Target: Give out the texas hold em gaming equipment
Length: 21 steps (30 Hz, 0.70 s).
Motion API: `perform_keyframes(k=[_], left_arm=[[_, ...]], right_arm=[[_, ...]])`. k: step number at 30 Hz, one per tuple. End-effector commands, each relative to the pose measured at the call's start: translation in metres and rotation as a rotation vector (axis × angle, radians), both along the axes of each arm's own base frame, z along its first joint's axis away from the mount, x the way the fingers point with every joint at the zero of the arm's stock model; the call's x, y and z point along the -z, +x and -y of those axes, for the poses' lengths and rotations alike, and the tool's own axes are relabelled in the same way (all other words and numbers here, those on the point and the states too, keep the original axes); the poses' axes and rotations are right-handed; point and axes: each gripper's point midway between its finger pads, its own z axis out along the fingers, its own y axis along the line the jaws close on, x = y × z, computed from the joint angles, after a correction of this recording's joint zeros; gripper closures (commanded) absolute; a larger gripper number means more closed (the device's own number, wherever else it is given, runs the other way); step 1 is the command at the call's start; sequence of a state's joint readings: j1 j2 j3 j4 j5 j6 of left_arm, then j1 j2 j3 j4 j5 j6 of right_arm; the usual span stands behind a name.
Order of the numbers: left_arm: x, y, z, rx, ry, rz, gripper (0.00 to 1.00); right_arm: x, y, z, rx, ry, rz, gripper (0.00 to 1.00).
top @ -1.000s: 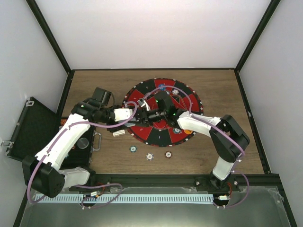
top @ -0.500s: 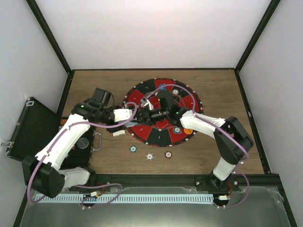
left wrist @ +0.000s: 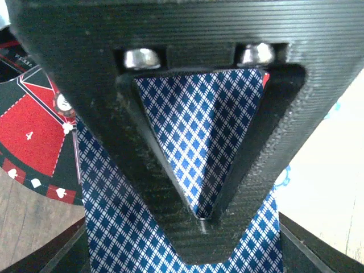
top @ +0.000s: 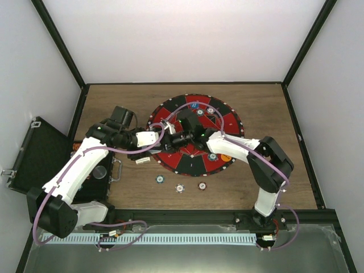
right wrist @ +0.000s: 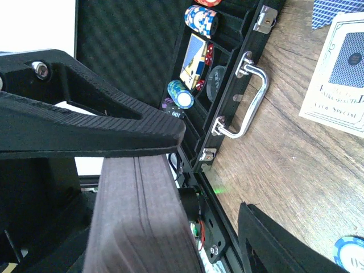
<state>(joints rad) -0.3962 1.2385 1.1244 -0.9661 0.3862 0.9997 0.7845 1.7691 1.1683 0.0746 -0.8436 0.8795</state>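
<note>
Wooden counter (top: 267,114), mid-frame: at the round board's (top: 227,122) left edge the left gripper (top: 164,140) pinches the playing cards (left wrist: 199,148), the right gripper (top: 175,138) spread empty alongside; three poker chips (top: 180,188) lie below, more fill the case (right wrist: 142,51), and dealing looks barely begun

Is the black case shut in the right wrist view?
No: the case lies open, its foam-lined lid laid back and chip stacks showing in its tray.

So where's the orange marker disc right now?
In the top view the orange marker disc sits at the near-right rim of the round red-and-black board, right beside the right arm.
</note>
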Motion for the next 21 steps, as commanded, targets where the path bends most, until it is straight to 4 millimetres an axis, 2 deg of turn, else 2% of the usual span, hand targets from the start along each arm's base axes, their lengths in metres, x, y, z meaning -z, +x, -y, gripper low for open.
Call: perform_keyframes(k=[1,9,17,21], left_arm=[[-0.008,-0.002,0.002,0.01,-0.03,0.023,0.96],[-0.01,-0.001,-0.002,-0.002,-0.022,0.024,0.96],[-0.01,-0.001,-0.002,-0.004,-0.031,0.01,0.96],[-0.009,-0.001,-0.003,-0.006,-0.026,0.009,0.96]], right_arm=[[0.007,0.011,-0.006,0.036,-0.05,0.012,0.48],[0.033,0.02,0.018,0.093,-0.164,0.027,0.52],[0.035,0.021,0.036,0.12,-0.17,0.027,0.58],[0.025,0.022,0.039,0.124,-0.151,0.039,0.59]])
